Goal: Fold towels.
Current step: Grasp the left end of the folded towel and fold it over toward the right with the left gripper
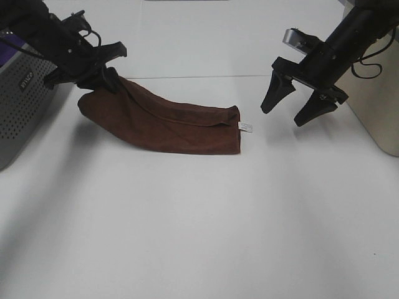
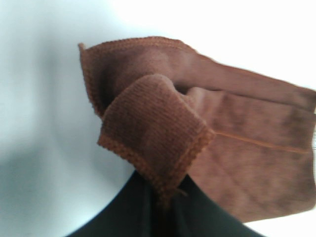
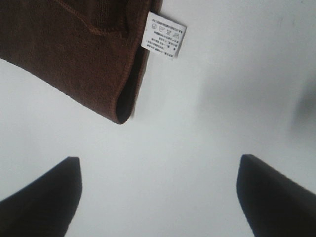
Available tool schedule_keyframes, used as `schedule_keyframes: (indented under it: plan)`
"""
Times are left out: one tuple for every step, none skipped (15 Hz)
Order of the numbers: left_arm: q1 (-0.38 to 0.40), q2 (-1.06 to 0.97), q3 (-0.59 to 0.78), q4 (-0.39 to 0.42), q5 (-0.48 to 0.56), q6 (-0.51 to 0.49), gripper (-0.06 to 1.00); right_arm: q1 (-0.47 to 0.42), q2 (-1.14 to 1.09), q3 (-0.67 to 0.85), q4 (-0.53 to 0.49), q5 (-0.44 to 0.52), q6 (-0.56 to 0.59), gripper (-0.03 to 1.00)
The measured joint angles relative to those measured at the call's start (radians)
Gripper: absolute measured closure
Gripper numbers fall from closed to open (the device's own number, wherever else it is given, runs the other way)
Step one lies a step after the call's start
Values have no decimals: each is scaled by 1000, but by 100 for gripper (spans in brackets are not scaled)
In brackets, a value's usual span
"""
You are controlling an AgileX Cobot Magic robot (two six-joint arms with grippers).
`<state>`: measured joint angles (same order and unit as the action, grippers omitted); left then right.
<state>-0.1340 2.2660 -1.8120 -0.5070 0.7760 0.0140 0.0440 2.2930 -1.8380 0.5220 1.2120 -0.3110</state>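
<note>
Exterior high view: the towel (image 1: 168,124) lies toward the far left corner of the bench (image 1: 199,237), one corner pinched and raised by the left gripper (image 1: 107,80). The right gripper (image 1: 293,104) hangs spread and empty beside the tag (image 1: 246,128) end. Likely soft, light and limp; best taken at corners or hems.

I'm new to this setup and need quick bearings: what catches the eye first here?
A dark brown towel lies bunched across the white table, its far-left corner lifted and pinched in the left tool. The right tool hangs open beside the towel's other end, where a small white care label sticks out.
</note>
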Motion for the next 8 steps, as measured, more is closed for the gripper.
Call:
schedule_keyframes:
  plan:
    - [-17, -1, -20, -28, 15, -4, 92, 0, 0, 0, 0, 0, 0, 15]
    - [-42, 0, -32, -57, 24, -7, 92, 0, 0, 0, 0, 0, 1, 15]
    - [-71, 0, -37, -93, 28, -7, 92, 0, 0, 0, 0, 0, 1, 15]
    - [-143, 1, -41, -143, -3, -9, 92, 0, 0, 0, 0, 0, 1, 15]
    - [-175, 1, -41, -163, -43, -9, 92, 0, 0, 0, -1, 0, 1, 15]
    - [-175, 1, -41, -163, -43, -9, 92, 0, 0, 0, -1, 0, 1, 15]
    - [-236, 6, -41, -191, -145, -9, 92, 0, 0, 0, -1, 0, 1, 15]
    - [-261, 15, -42, -198, -185, -9, 92, 0, 0, 0, -1, 0, 2, 15]
